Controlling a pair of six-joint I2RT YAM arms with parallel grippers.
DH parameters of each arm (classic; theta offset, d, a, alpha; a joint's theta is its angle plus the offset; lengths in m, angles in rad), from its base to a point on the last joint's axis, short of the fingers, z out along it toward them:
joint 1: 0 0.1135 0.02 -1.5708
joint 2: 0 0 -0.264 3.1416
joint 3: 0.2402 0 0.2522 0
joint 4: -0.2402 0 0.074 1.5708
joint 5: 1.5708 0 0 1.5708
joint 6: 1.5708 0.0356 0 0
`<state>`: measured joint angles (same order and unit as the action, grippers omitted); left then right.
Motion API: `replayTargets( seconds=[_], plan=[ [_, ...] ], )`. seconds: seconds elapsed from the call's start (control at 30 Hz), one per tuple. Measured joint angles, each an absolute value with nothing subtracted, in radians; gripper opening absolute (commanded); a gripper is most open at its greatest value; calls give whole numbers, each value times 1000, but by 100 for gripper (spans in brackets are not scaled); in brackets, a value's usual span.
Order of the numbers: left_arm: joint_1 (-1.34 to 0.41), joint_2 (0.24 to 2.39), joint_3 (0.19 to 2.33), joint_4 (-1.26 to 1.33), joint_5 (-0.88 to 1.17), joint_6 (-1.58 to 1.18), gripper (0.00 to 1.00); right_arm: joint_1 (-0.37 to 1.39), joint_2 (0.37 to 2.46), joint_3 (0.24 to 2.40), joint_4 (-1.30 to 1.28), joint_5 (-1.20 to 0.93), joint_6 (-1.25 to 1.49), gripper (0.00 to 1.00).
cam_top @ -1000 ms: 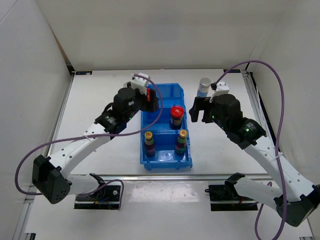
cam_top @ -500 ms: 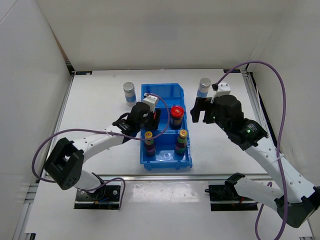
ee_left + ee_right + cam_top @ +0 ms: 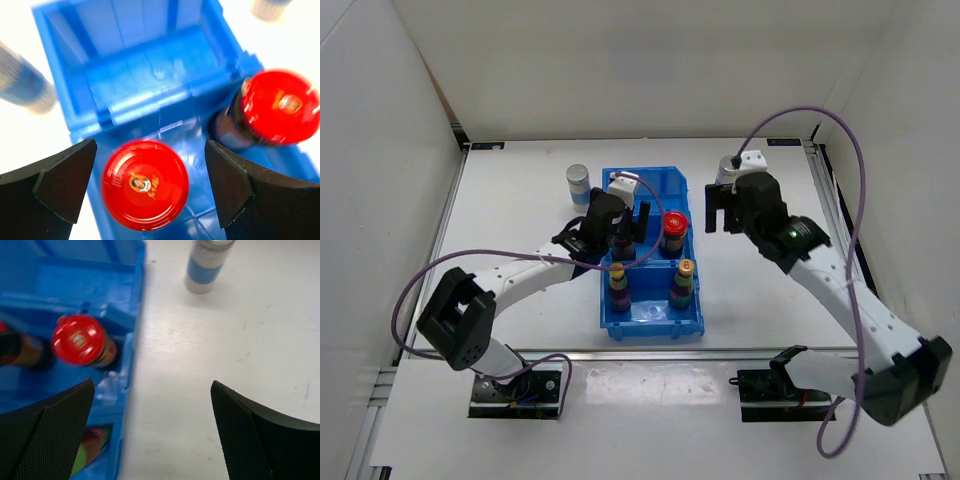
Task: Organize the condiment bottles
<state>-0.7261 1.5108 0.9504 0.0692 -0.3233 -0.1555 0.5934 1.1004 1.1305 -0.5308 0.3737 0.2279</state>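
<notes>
1. The left gripper hangs over the middle compartment of the bin. Its fingers are spread wide either side of a red-lidded jar, with a gap on each side, so nothing is pinched. The jar stands in that compartment's left half.
2. To do this step well, I judge the gripper should lift straight up with its fingers spread, so neither pad clips the lid.
3. The second jar stands just right of the first in the same compartment. It is near the right finger, and a sideways drift could knock it.
4. The right gripper, also spread and empty, is off the bin's right side and faces a shaker near the bin's far right corner. That looks like the next pick.
5. The other shaker stands just left of the bin's far end. Two yellow-capped bottles stand in the near compartment, and the far compartment holds no bottle.
6. Out of the right gripper's way are the bin's wall and the left arm over the bin.
</notes>
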Motion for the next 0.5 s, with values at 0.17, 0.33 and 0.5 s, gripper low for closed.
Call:
replayTargets(
  seconds=[0.17, 0.33, 0.5],
  plan=[
    [-726, 1456, 1099, -45, -365, -117, 100, 479, 1300, 1233, -507, 388, 171, 100],
    [-726, 1288, 1154, -116, -445, -34, 100, 317, 1444, 1304, -452, 303, 149, 100],
    [-686, 1011, 948, -74, -567, 61, 100, 209, 1592, 1452, -406, 199, 144, 100]
  ],
)
